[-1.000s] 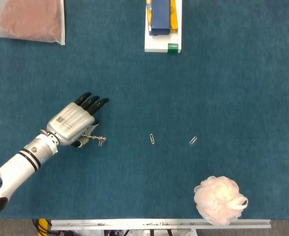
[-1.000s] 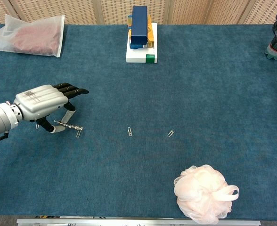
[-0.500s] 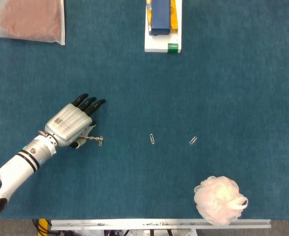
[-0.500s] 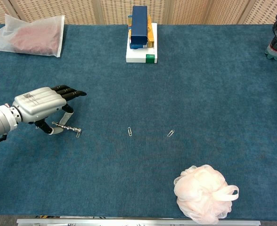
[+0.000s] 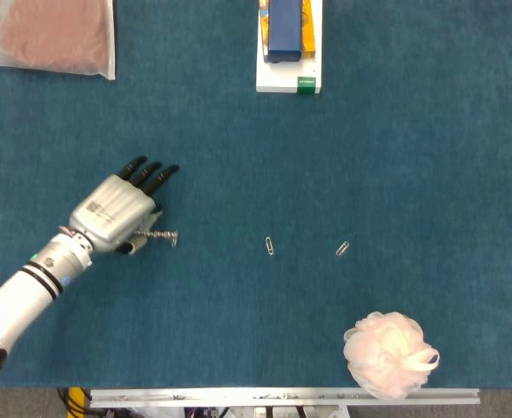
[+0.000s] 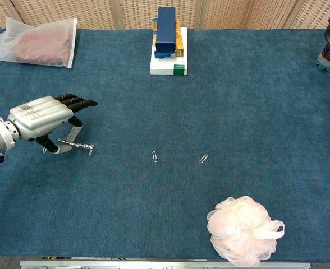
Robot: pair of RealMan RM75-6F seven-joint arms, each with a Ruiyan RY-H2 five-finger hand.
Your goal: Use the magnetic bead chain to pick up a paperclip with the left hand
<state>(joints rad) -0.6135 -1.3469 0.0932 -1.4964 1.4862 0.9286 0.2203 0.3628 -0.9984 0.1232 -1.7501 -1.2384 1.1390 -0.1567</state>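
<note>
Pinched at one end between thumb and a finger of the left hand (image 6: 41, 120), the magnetic bead chain (image 6: 75, 145) is held out sideways from under the palm, just above the cloth. A paperclip seems to hang at its free tip, though this is too small to confirm. Two more paperclips (image 6: 154, 156) lie well apart from the hand. The chain is judged light and limp, so the end grip suits it.

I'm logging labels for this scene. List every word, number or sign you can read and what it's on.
None can be read.
Left hand: a dark printed patch on its back, too small to read.
White box: a green mark at its front corner, too blurred to read.
Blue box: no print visible.
</note>
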